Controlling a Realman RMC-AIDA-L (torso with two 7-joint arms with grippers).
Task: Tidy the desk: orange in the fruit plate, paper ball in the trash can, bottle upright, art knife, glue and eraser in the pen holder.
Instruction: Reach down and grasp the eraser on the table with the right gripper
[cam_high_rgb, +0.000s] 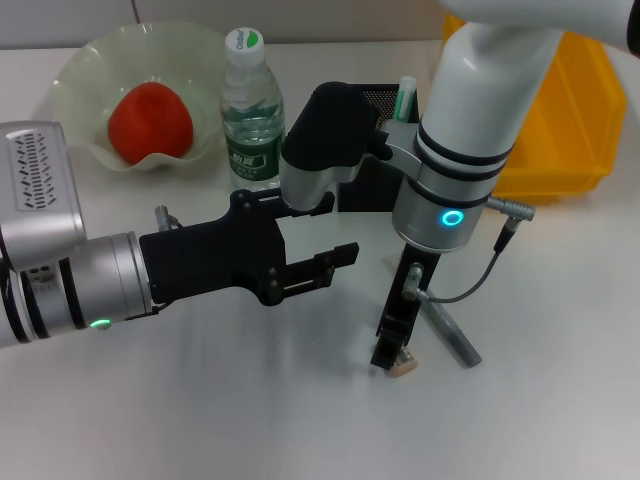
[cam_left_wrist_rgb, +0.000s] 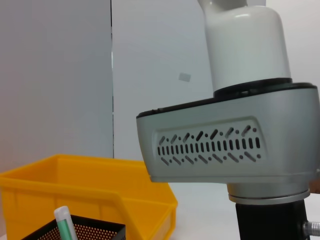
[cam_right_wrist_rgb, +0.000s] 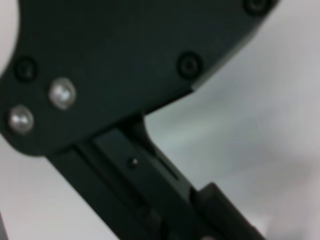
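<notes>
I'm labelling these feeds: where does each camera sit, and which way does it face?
Head: above the desk, looking down at both arms, the right gripper over the eraser.
Left wrist: level, facing the right arm, trash can and pen holder.
Right wrist: pressed close on the left arm's black gripper body.
Head and left wrist share bin and holder.

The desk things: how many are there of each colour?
Red-orange: 1, the orange
Pale green: 2, the plate and the glue
Clear: 1, the bottle
Black: 1, the pen holder
Yellow: 1, the bin
Grey: 1, the knife
Beige: 1, the eraser
Total: 8
</notes>
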